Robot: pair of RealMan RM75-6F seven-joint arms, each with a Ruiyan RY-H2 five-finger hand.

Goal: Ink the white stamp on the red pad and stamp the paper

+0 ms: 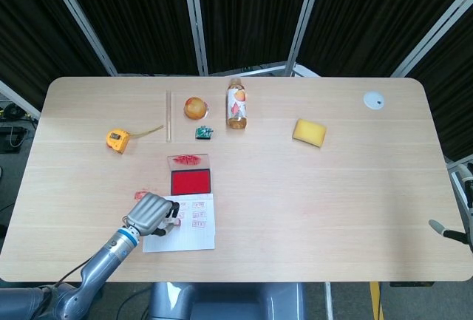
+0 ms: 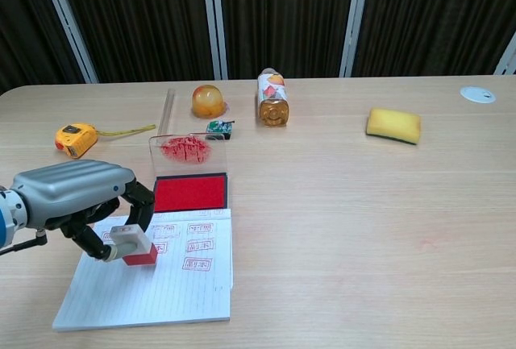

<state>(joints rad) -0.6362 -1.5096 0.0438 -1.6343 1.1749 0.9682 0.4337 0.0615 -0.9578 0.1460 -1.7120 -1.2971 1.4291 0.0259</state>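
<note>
My left hand (image 2: 74, 197) (image 1: 151, 212) grips the white stamp (image 2: 132, 243) with its red face pointing down. The stamp sits at the left middle of the lined paper (image 2: 153, 288) (image 1: 186, 236), below several red prints; I cannot tell whether it touches the sheet. In the head view the hand hides most of the stamp. The red pad (image 2: 189, 193) (image 1: 191, 182) lies open just beyond the paper, its clear ink-smeared lid (image 2: 188, 149) behind it. Only a sliver of my right hand (image 1: 452, 228) shows at the table's right edge, far from everything.
A yellow tape measure (image 2: 74, 137), a clear rod (image 2: 167, 107), an orange (image 2: 207, 101), a small green item (image 2: 218, 128) and a lying bottle (image 2: 272, 97) line the far side. A yellow sponge (image 2: 393, 125) and a white disc (image 2: 477, 94) lie to the right.
</note>
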